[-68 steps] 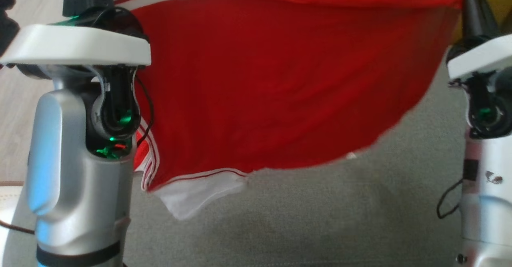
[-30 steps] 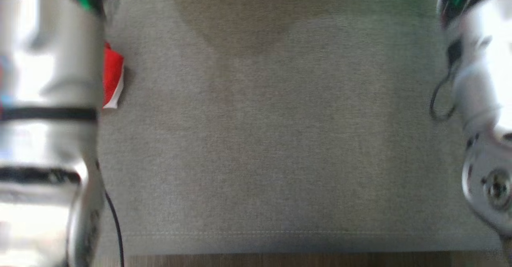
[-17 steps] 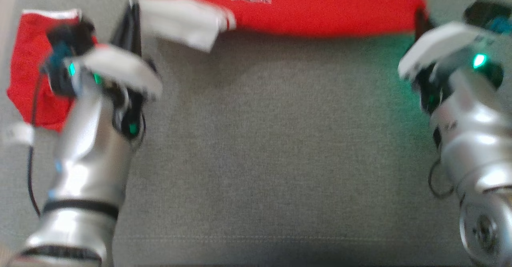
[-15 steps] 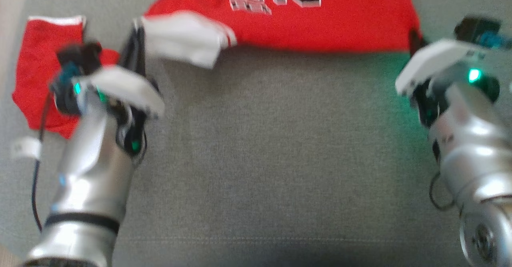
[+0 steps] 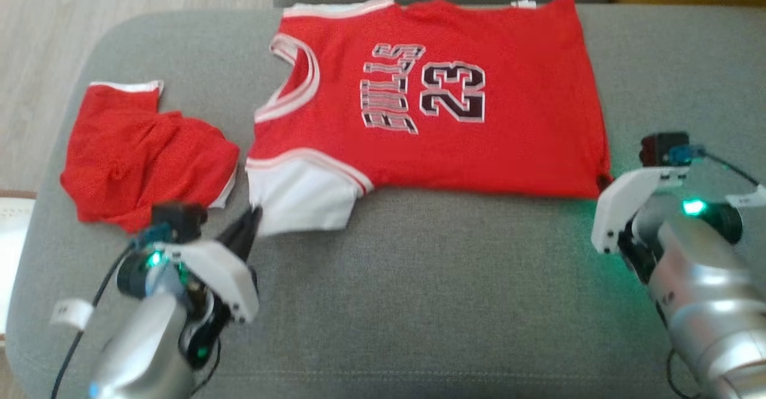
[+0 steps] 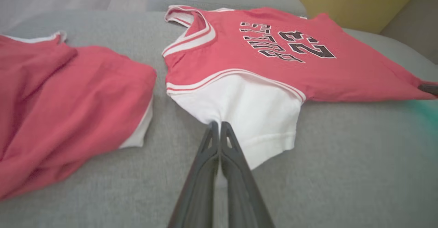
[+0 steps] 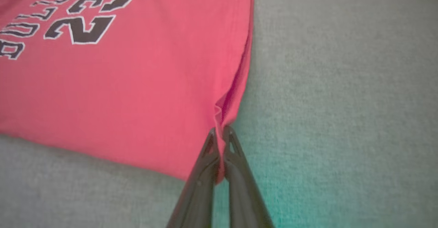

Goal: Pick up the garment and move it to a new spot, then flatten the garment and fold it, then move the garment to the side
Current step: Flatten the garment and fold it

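Looking down on a red jersey [image 5: 514, 124], spread face up across the far half of a grey sofa seat [image 5: 419, 303], neckline toward the robot's left and hem toward its right. Printed on the chest in black with a white outline: "BULLS" in an arc on the neckline side, then the number "23" on the hem side. Same lettering readable from the left wrist view, and the "23" with part of "BULLS" from the right wrist view. Striped white-and-red trim around the neckline and armholes, with a short white sleeve [image 5: 299, 198] at the near armhole, lying on the seat.

At the near-left corner of that sleeve, pressed together and pinching its edge: the left tool [image 5: 248, 228], with a sliver of white showing between the dark fingers [image 6: 205, 163]. At the jersey's near hem corner, likewise pressed together: the right tool [image 7: 219, 130], pinching red cloth bunched into a small fold right at the tips. Green glow on the seat near the right wrist.

Just left of the jersey, with a narrow strip of seat between: a crumpled second red garment [image 5: 143, 154] with white trim. Pale tag [image 5: 70, 313] on the left arm's cable, too blurred to read. Wooden floor [image 5: 119, 4] beyond the seat's left end.
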### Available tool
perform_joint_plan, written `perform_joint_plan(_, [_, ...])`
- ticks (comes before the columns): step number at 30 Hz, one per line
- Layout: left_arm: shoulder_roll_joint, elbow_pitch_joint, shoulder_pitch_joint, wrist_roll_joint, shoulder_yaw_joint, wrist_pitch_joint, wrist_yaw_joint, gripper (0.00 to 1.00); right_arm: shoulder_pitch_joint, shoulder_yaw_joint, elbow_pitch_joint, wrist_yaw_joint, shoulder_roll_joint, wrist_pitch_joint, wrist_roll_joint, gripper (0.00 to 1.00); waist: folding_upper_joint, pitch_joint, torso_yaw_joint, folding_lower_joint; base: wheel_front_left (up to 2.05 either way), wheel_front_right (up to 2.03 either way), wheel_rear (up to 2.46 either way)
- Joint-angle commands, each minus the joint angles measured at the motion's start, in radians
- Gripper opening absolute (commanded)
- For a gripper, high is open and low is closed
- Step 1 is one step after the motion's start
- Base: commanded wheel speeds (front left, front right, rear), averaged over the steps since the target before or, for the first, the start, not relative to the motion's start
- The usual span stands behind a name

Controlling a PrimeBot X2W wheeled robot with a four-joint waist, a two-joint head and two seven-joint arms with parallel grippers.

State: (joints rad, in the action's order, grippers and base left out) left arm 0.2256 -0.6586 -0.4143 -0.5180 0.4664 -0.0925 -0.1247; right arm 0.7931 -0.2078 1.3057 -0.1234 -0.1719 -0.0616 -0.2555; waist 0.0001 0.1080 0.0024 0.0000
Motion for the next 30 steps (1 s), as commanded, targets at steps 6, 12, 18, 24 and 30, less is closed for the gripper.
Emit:
perform_joint_plan(6, [0.139, 0.226, 0.106, -0.1, 0.039, 0.103, -0.006, 0.0, -0.07, -0.139, -0.082, -0.007, -0.062, -0.112, -0.061, 0.0, -0.0001, -0.057, -0.002, 0.0, 0.0, 0.0, 0.0])
perform_joint_plan(12, [0.23, 0.408, 0.214, -0.195, 0.065, 0.235, -0.006, 0.0, -0.14, -0.246, -0.194, -0.007, -0.129, -0.245, -0.169, 0.0, -0.0001, -0.093, -0.011, 0.0, 0.0, 0.0, 0.0])
perform_joint_plan(18, [0.323, 0.57, 0.299, -0.27, 0.066, 0.365, -0.005, 0.0, -0.219, -0.35, -0.365, -0.007, -0.226, -0.389, -0.306, 0.0, -0.0001, -0.121, -0.016, 0.0, 0.0, 0.0, 0.0])
perform_joint_plan(24, [0.401, 0.7, 0.363, -0.336, 0.07, 0.477, -0.004, 0.0, -0.3, -0.397, -0.521, -0.007, -0.336, -0.571, -0.432, 0.0, -0.0001, -0.136, -0.02, 0.0, 0.0, 0.0, 0.0])
perform_joint_plan(30, [0.427, 0.77, 0.371, -0.344, 0.048, 0.495, 0.032, 0.0, -0.34, -0.351, -0.646, -0.007, -0.402, -0.649, -0.47, 0.0, -0.0001, -0.13, -0.029, 0.0, 0.0, 0.0, 0.0])
